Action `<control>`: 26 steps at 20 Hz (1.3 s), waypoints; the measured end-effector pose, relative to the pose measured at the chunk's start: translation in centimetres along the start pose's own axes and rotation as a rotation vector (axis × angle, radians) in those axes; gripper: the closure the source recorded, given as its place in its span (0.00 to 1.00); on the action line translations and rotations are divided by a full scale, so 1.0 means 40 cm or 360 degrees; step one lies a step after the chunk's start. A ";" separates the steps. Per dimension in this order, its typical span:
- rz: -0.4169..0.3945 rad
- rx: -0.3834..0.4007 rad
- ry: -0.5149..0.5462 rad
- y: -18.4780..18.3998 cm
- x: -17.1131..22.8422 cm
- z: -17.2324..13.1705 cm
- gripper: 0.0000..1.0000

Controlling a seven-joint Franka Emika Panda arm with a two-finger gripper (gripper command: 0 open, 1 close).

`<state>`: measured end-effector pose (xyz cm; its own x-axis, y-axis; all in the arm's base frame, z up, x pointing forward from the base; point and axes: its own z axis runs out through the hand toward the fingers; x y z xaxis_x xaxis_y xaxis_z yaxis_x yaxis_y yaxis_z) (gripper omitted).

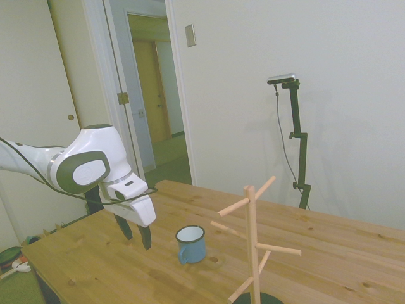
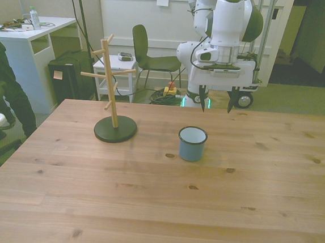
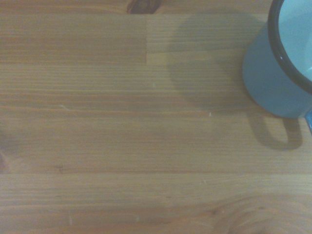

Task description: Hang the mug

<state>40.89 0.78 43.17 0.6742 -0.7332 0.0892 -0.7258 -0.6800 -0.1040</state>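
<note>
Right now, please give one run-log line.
hand: open, empty | mug: upright on table, unhung | rack: pegs bare

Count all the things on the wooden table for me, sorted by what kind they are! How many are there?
Light-blue enamel mug: 1
Wooden mug tree with pegs on a dark round base: 1
Total: 2 things standing on the table. The robot's gripper hangs above the table, open, holding nothing, so it is not counted.
</note>
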 end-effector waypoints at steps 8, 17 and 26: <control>0.0037 -0.0014 -0.0053 0.024 0.086 -0.009 0.00; 0.0035 -0.0051 -0.0047 -0.015 0.208 -0.061 0.00; 0.0029 -0.0057 -0.0056 -0.046 0.278 -0.033 0.00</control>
<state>49.52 -6.13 45.66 0.6649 -0.7451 0.0525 -0.7419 -0.6669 -0.0694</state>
